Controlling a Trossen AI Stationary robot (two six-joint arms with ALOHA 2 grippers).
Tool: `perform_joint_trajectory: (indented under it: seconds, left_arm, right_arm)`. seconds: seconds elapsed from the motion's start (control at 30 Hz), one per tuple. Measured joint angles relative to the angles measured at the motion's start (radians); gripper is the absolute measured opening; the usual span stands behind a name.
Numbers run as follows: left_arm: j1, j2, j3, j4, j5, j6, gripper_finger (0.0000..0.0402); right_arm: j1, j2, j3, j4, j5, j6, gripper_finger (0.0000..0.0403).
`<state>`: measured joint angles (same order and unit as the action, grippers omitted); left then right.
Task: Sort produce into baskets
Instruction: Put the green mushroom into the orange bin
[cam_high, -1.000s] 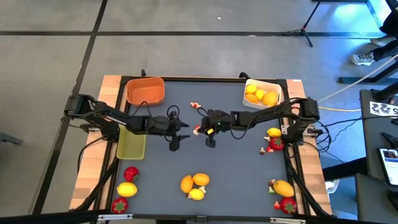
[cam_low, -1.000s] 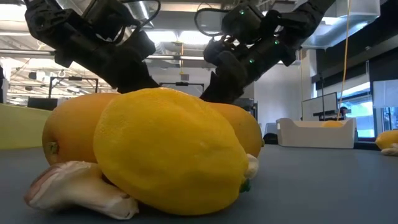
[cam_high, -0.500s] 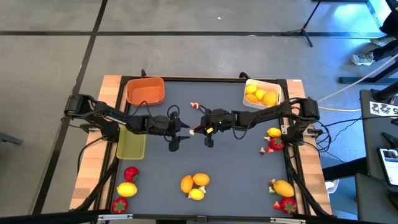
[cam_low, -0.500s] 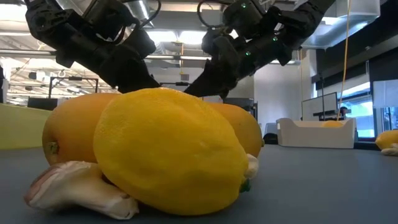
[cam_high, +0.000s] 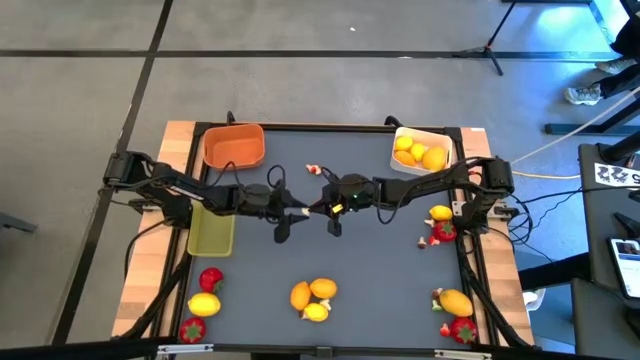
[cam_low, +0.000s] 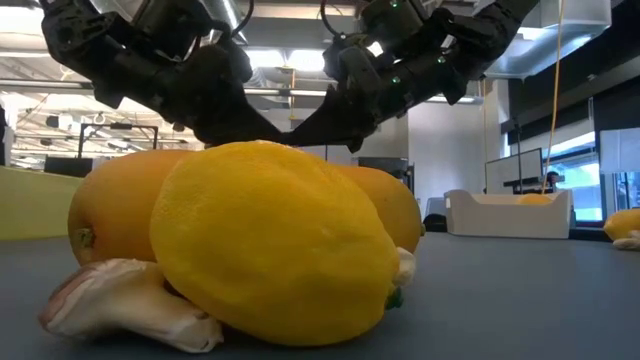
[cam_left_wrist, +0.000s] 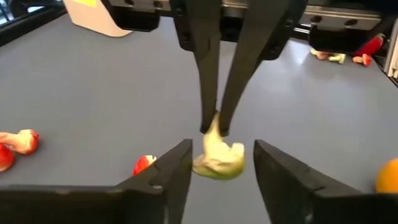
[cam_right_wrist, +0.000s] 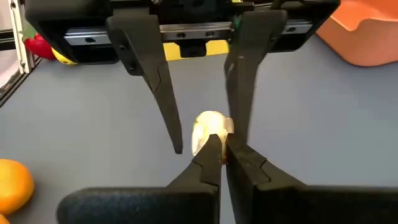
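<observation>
My right gripper (cam_right_wrist: 217, 152) is clenched on a small pale piece of produce (cam_left_wrist: 217, 158), pinched by its tip and held up over the middle of the table (cam_high: 380, 270), a little toward the far edge. My left gripper (cam_left_wrist: 217, 171) faces it nose to nose, its fingers (cam_left_wrist: 177, 168) spread to either side of the piece and not yet touching it. This looks like a handover from one arm to the other.

To do it well, I should close the left fingers squarely on the body of the piece, below where the right tips pinch, so the two grips do not collide. The right must stay clenched until the left is firm. Only then should it let go and back straight out. The piece is small and soft-looking, so I judge a gentle, centred squeeze safer than a hard one that could pop it sideways.

The orange basket (cam_high: 234, 146) sits at the far left corner, and the yellow-green basket (cam_high: 211, 233) lies along the left edge just beside my left arm. The white basket (cam_high: 421, 150), at the far right corner, holds yellow citrus (cam_high: 405, 144). More fruit lies along the near edge.
</observation>
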<state>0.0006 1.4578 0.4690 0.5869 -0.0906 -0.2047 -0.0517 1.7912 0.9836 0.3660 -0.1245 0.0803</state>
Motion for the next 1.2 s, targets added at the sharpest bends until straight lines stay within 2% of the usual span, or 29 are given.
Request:
perform_joint_trajectory:
  seconds: [0.2, 0.33, 0.57, 0.77, 0.9, 1.0, 1.1, 1.2]
  left_arm:
    - [0.0, 0.0, 0.0, 0.001, -0.001, 0.048, 0.0089]
    - [0.008, -0.001, 0.0, 0.001, -0.002, 0.054, 0.0058]
    - [0.029, -0.001, 0.0, 0.002, 0.001, 0.069, 0.0056]
    - [0.052, -0.011, 0.0, -0.007, 0.003, 0.086, 0.0055]
    - [0.086, -0.066, 0.001, -0.065, -0.003, 0.046, 0.0057]
    - [0.109, -0.144, 0.001, -0.185, -0.013, -0.014, 0.0062]
    - [0.142, -0.231, 0.001, -0.323, -0.071, -0.017, 0.0064]
    - [0.184, -0.321, 0.001, -0.467, -0.169, -0.026, 0.0064]
  right_arm:
    - [0.0, 0.0, 0.0, 0.019, 0.0, 0.001, 0.0012]
    - [0.0, 0.0, 0.0, 0.026, 0.001, 0.001, 0.0012]
    - [-0.008, 0.0, 0.0, 0.024, 0.001, 0.121, 0.0024]
    - [-0.008, -0.019, 0.0, -0.006, 0.003, 0.105, 0.0095]
    - [-0.03, -0.09, 0.002, -0.133, 0.02, 0.018, 0.0149]
    - [-0.053, -0.174, 0.002, -0.273, 0.041, -0.052, 0.0174]
    - [-0.07, -0.257, 0.002, -0.427, 0.093, -0.084, 0.0186]
    - [-0.074, -0.309, 0.002, -0.567, 0.15, -0.086, 0.0188]
